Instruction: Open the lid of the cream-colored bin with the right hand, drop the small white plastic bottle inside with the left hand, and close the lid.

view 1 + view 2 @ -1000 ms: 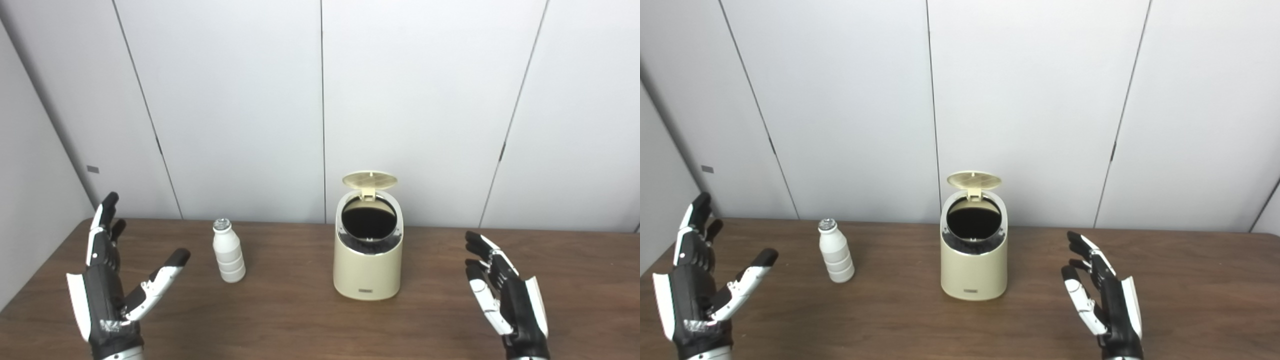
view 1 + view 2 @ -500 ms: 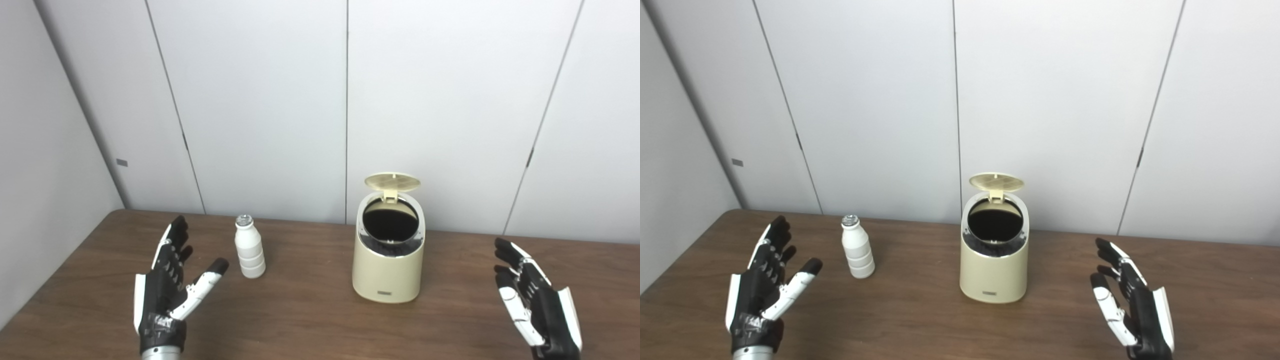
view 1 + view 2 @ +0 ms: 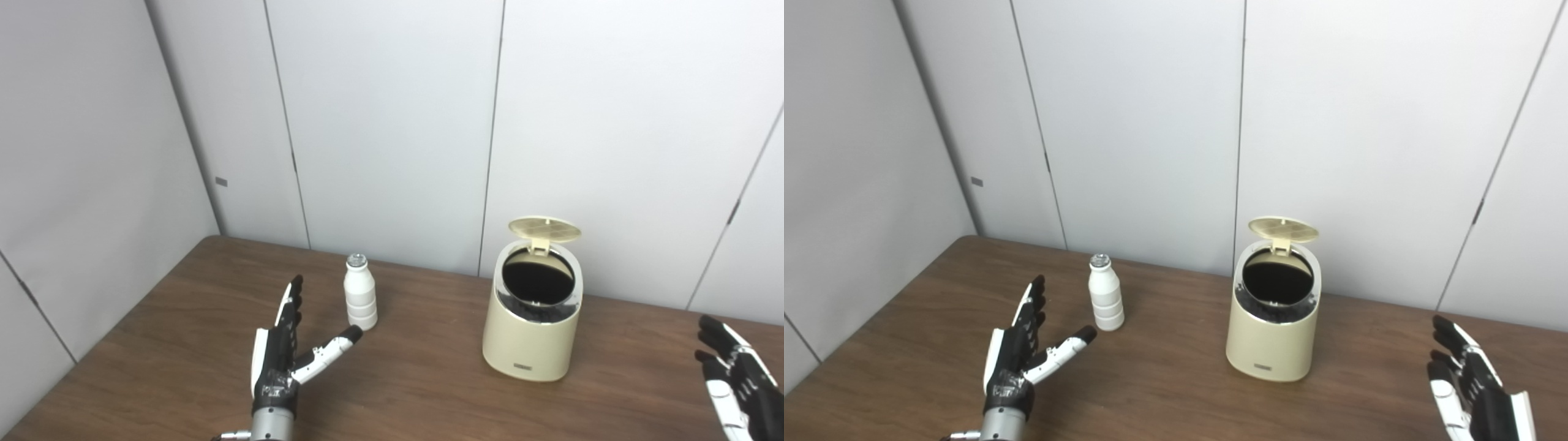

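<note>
The small white plastic bottle (image 3: 360,293) stands upright on the brown wooden table (image 3: 429,392), well to the left of the cream-colored bin (image 3: 531,318) and apart from it. The bottle carries a silver cap and ribbed sides.

The bin stands upright on the table close to the far edge. Its lid (image 3: 544,228) is raised on the rear hinge, exposing the dark round opening.

The left hand (image 3: 283,352) hovers over the table to the left of the bin, just in front of and slightly left of the bottle. Its fingers are extended and apart, the thumb angled toward the bottle base. Nothing is held, and no contact with the bottle is visible.

The right hand (image 3: 1476,392) sits well to the right of the bin, near the lower corner of both views and partly cut off by the frame. Its fingers are partly curled and close together, holding nothing.

A pale panelled wall (image 3: 392,122) rises behind the bin.
</note>
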Controlling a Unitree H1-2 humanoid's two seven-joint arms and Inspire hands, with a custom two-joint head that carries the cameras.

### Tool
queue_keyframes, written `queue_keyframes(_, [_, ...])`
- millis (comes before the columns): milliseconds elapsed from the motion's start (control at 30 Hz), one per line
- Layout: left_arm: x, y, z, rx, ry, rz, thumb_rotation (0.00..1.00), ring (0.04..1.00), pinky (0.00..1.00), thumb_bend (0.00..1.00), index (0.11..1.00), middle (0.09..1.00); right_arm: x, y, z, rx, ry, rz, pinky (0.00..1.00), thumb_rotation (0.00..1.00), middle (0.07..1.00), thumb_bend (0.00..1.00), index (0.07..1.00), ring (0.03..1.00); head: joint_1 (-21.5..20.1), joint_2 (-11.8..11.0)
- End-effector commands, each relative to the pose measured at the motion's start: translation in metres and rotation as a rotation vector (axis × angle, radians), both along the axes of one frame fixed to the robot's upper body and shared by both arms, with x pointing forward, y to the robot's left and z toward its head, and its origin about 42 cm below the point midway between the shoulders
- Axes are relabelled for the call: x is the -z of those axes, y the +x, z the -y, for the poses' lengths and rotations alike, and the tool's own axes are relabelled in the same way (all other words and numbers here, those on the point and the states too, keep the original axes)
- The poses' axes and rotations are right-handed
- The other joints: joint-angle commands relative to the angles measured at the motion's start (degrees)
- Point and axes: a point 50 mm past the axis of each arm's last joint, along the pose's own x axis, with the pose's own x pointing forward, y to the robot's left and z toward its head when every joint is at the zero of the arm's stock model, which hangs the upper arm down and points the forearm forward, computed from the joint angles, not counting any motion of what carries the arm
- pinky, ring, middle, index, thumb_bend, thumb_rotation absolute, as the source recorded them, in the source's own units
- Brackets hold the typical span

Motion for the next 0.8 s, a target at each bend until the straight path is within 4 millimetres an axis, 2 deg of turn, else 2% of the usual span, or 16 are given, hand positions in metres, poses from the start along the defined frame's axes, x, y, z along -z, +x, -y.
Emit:
queue_keyframes(0, [-0.013,0.01,0.002,-0.007,0.029,0.062,0.35,1.0,0.98,1.0,0.992,0.996,-0.028,0.007,0.0,-0.016,-0.02,0.107,0.69,0.77,0.837,0.24,0.824,0.813,-0.03,0.08])
queue_keyframes(267, [-0.001,0.02,0.006,-0.056,0.064,0.019,0.37,0.979,0.92,1.0,0.99,0.979,-0.037,0.005,-0.003,-0.028,0.008,0.1,0.64,0.78,0.821,0.24,0.805,0.791,2.6,0.12])
queue_keyframes(300, [0.001,0.021,0.006,-0.063,0.066,0.013,0.36,0.992,0.97,1.0,0.995,0.986,-0.039,0.005,-0.003,-0.028,0.006,0.099,0.63,0.79,0.817,0.23,0.801,0.784,2.8,0.11])
queue_keyframes(367, [0.004,0.023,0.005,-0.074,0.064,0.007,0.34,0.999,0.99,1.0,0.999,0.995,-0.041,0.004,-0.004,-0.035,0.008,0.1,0.63,0.79,0.814,0.22,0.8,0.782,2.8,0.11])
queue_keyframes(533, [0.013,0.028,0.001,-0.08,0.035,-0.013,0.32,1.0,1.0,1.0,1.0,0.994,-0.045,0.003,-0.006,-0.04,0.016,0.096,0.62,0.77,0.809,0.2,0.795,0.777,2.94,0.18])
queue_keyframes(767, [0.016,0.035,-0.002,-0.067,0.1,-0.094,0.34,0.977,0.93,1.0,0.991,0.974,-0.049,0.0,-0.007,-0.044,0.01,0.094,0.62,0.75,0.811,0.18,0.796,0.779,2.61,0.4])
